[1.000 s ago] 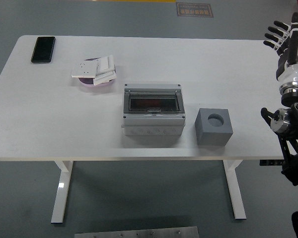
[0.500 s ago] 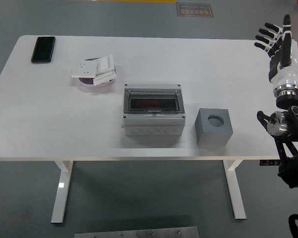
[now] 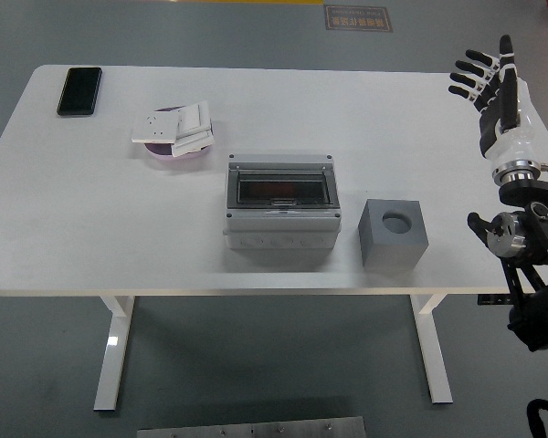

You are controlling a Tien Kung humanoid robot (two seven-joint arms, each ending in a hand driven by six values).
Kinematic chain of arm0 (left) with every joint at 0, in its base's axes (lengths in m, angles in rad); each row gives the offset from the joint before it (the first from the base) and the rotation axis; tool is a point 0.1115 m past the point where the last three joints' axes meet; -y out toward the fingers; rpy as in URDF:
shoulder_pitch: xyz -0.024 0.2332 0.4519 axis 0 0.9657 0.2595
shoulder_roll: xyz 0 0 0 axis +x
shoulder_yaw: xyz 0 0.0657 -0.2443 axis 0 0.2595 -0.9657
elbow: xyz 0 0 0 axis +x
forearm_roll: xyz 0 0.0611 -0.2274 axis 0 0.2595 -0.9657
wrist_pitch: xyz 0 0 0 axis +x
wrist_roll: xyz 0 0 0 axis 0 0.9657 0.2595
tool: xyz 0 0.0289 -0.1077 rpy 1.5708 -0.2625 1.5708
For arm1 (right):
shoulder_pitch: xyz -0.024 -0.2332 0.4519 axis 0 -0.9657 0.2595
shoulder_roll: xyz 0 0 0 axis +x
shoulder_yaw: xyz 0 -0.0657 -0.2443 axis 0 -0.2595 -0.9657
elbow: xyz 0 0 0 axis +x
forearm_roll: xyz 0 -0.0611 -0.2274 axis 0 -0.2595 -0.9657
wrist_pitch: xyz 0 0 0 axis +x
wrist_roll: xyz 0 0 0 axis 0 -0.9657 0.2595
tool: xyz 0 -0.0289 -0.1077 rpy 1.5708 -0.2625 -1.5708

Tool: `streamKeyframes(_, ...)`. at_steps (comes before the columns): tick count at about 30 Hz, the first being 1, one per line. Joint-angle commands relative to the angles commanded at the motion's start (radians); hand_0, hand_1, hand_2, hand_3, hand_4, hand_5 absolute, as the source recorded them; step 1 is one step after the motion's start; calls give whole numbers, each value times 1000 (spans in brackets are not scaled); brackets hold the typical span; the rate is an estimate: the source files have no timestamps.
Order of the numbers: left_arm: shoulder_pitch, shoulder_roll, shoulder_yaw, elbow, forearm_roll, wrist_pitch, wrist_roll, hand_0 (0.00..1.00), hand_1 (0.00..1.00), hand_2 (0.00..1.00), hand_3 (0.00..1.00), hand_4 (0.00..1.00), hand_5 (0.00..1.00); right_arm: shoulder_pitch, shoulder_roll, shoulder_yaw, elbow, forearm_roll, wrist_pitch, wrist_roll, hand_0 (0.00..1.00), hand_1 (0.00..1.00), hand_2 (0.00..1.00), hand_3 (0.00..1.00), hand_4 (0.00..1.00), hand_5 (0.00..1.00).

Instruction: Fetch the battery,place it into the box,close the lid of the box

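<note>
A grey box with a dark see-through lid lying shut sits at the table's middle. To its right stands a grey cube block with a round hole in its top. I cannot make out a battery anywhere. My right hand is raised over the table's far right edge, fingers spread, holding nothing. The left arm is out of sight.
A black phone lies at the far left corner. A pink dish carrying white switch plates stands left of the box. The white table ends close to my right arm.
My right hand has moved left and a little down the picture, coming in over the table's right edge. Nothing on the table has shifted.
</note>
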Motion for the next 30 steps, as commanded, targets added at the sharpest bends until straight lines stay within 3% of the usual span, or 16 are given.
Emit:
streamKeyframes(1,0,0,0,0,0,0,0,586,742,652,597,716,246,0,-1,0,1,-5,6,-3,679,658,668,643,781,718)
streamKeyframes(6,0,0,-2,1,1,0,1,586,742,652,597,716,246,-1,-3,1,5,-21,23,-15,679,658,668,643,781,718)
streamKeyframes(7,0,0,-2,1,1,0,0,587,742,652,596,716,246,-1,-4,1,5,-23,24,-17,736,690,685,664,762,460)
streamKeyframes(12,0,0,0,1,-2,0,0,587,742,652,596,716,246,-3,-4,0,5,-27,25,-21,736,690,685,664,762,460)
streamKeyframes(13,0,0,1,1,-3,0,0,587,742,652,597,716,247,-4,-4,0,5,-28,25,-22,745,695,686,674,740,395)
streamKeyframes(18,-1,1,9,3,-18,0,-5,587,742,652,597,716,247,-7,-3,-5,5,-29,24,-24,745,695,686,674,740,395)
streamKeyframes(19,-1,1,11,3,-21,-1,-6,586,742,651,596,716,247,-7,-3,-6,4,-29,23,-24,753,696,692,680,736,352)
streamKeyframes(30,2,3,20,4,-42,-1,-10,586,741,651,596,715,248,-10,0,-9,5,-29,25,-23,757,698,699,680,745,332)
